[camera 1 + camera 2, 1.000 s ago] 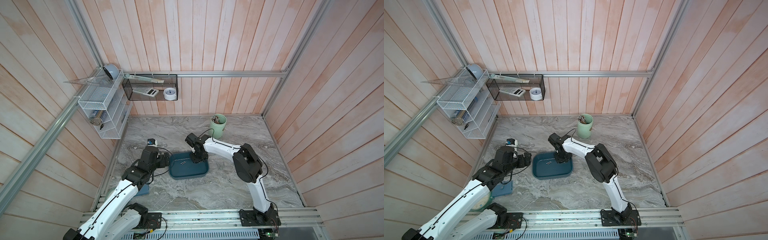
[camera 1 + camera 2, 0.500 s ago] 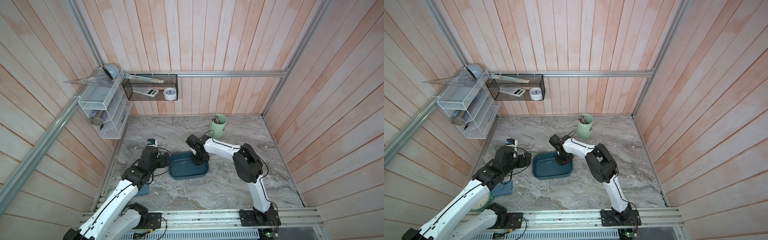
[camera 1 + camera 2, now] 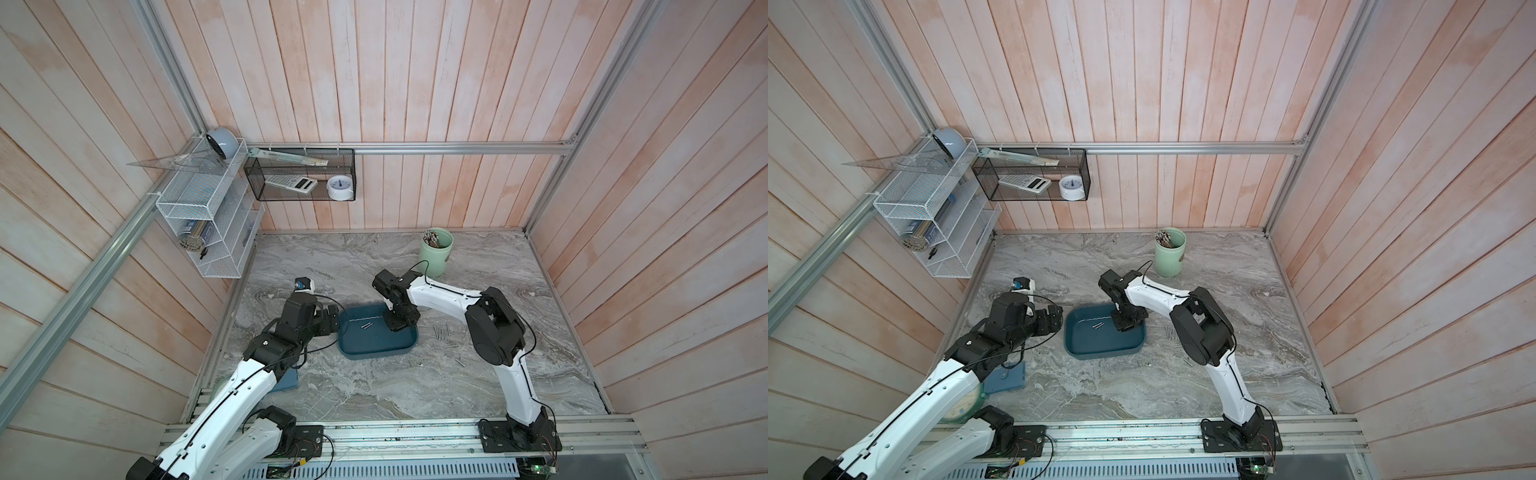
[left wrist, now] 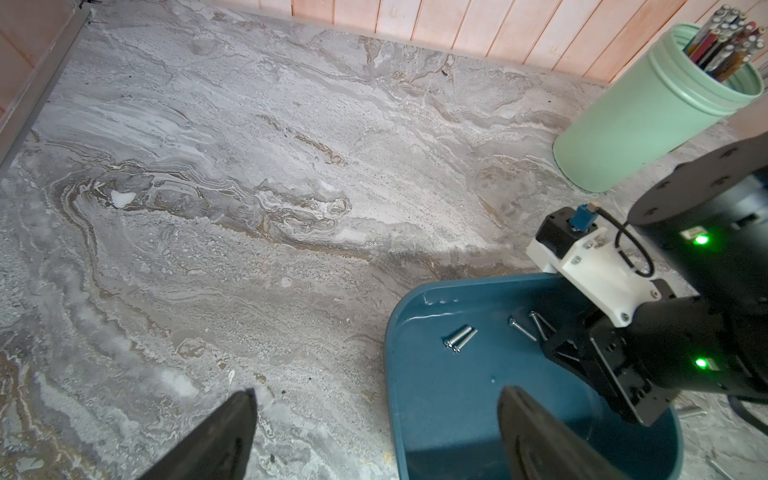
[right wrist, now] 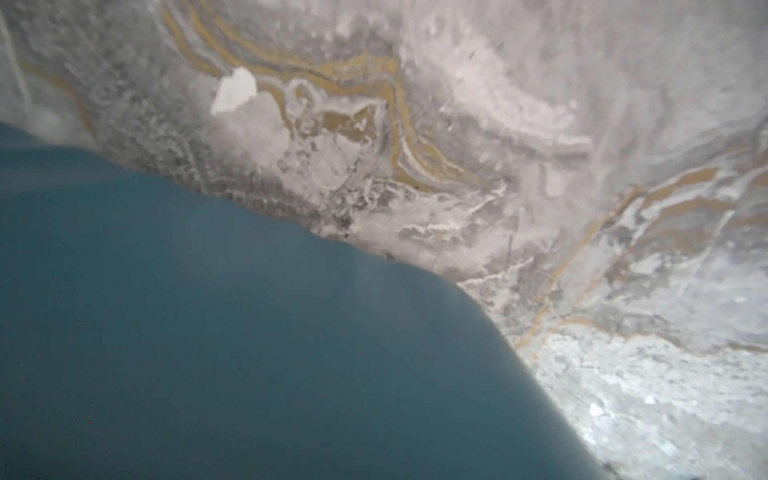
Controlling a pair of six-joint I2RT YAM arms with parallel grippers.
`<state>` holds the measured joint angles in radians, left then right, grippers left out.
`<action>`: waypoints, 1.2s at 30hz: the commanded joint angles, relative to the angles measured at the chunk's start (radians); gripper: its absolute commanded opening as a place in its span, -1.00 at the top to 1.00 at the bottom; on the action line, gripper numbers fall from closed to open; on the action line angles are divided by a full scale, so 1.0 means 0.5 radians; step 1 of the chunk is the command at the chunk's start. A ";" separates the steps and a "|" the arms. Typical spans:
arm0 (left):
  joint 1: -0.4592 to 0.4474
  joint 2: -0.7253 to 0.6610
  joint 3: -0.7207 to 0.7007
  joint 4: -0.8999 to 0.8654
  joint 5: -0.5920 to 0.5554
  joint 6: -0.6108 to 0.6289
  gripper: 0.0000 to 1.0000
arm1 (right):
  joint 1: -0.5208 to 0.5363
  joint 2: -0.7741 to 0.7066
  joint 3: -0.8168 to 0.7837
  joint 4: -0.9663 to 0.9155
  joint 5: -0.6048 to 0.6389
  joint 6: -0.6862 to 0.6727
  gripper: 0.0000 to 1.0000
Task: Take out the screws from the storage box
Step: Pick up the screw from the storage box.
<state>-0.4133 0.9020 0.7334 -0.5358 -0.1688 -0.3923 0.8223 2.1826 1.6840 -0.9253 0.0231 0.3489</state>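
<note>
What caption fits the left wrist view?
Open left gripper at the box edge; right gripper dips inside beside loose screws.

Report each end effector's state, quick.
Left end effector: open, holding nothing.
Right end effector: down in the storage box by the screws; open or closed cannot be told.

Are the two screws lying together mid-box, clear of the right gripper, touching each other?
Touching. The left wrist view shows the two screws lying side by side in the box, heads together, a narrow gap between the shafts.
</note>
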 commanded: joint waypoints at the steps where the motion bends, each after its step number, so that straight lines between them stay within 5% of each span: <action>1: -0.003 -0.010 0.014 -0.011 -0.031 0.023 -0.91 | 0.003 0.122 0.010 -0.016 0.075 0.095 0.63; 19: -0.005 -0.012 0.015 -0.008 -0.031 0.022 -0.92 | 0.033 0.114 0.053 0.115 0.138 0.230 0.87; 36: -0.005 -0.015 0.017 -0.014 -0.031 0.019 -0.91 | 0.116 -0.301 0.024 0.138 0.084 0.229 0.88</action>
<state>-0.4133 0.9020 0.7334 -0.5362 -0.1692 -0.3923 0.8772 2.0640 1.7023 -0.8616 0.0765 0.4496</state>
